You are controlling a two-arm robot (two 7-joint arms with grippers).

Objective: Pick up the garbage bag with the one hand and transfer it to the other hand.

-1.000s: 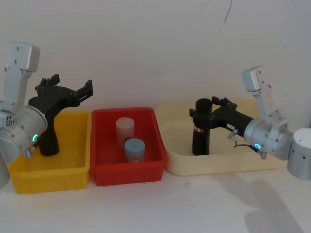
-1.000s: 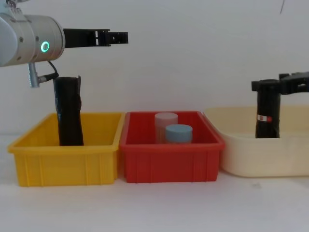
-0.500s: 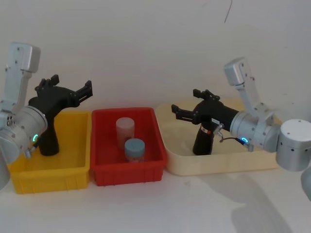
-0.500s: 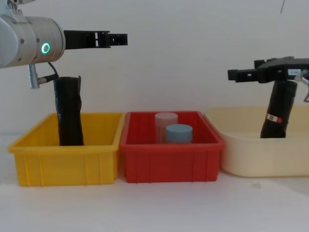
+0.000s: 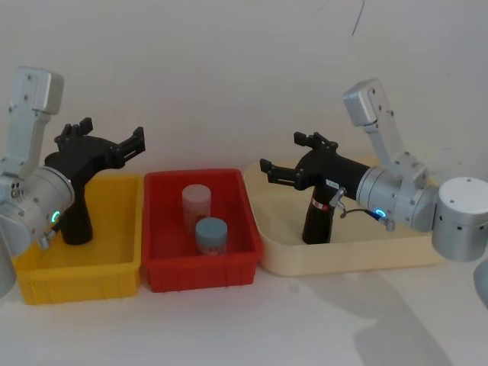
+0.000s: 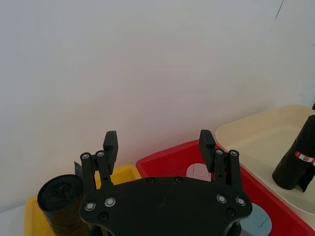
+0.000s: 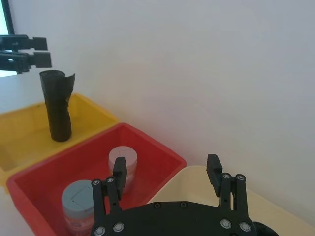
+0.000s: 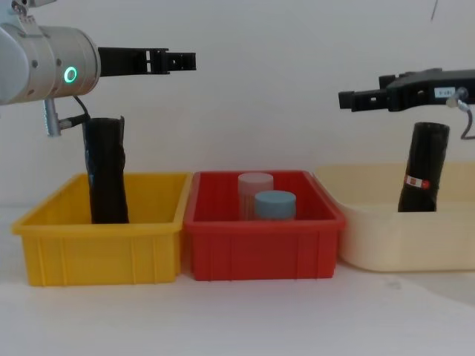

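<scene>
Garbage bag (image 5: pixel 316 225) tilted in cream tray (image 5: pixel 343 259), loose beneath wide-open right end effector (image 5: pixel 280 152)

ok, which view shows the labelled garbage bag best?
Chest view: the garbage bag shows nearly whole from the side, tilted in the cream tray, with its label visible. In the head view, the right gripper covers the bag's top. In the left wrist view, the bag is far off at the edge, with its label visible.
</scene>
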